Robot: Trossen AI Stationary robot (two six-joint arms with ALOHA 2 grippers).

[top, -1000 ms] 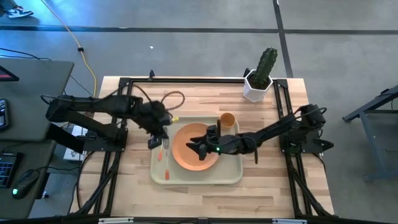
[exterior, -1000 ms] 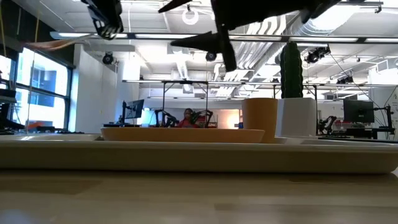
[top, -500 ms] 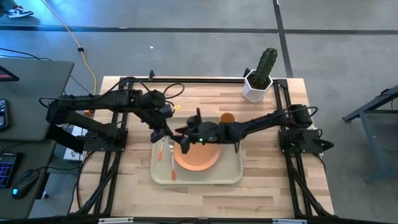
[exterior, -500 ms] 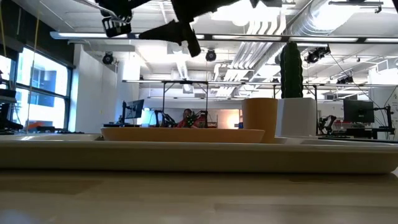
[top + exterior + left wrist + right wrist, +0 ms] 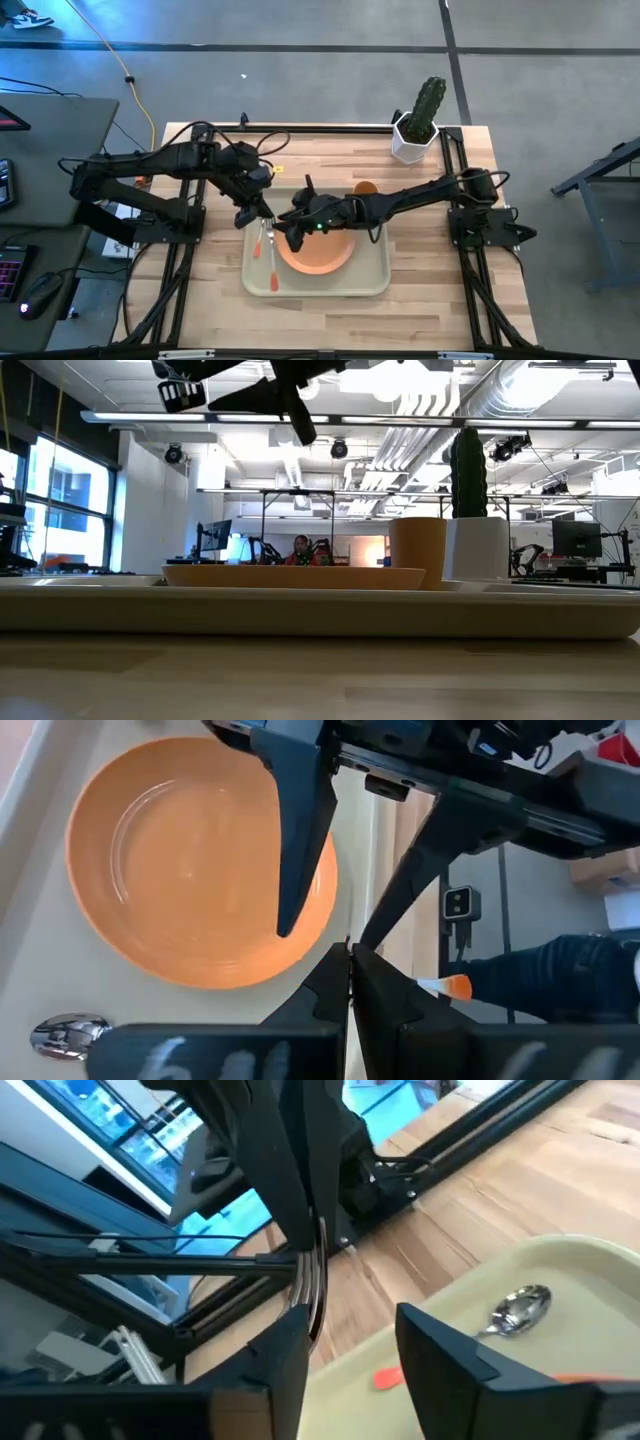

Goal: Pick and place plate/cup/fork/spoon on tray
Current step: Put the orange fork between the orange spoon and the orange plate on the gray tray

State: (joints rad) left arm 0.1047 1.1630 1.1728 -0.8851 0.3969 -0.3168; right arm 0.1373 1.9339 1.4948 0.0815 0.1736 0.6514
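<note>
A white hexagonal pot (image 5: 413,140) holding a green cactus (image 5: 429,103) stands at the wooden table's (image 5: 440,290) far-right corner.

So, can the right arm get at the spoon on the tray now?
Probably yes: the spoon lies uncovered beside the plate, right gripper above, jaws open; the left gripper hangs close.

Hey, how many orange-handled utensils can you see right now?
2. The fork is pinched in the left hand above the tray's left end. The spoon lies on the tray beside the plate. The arms could be hiding another.
</note>
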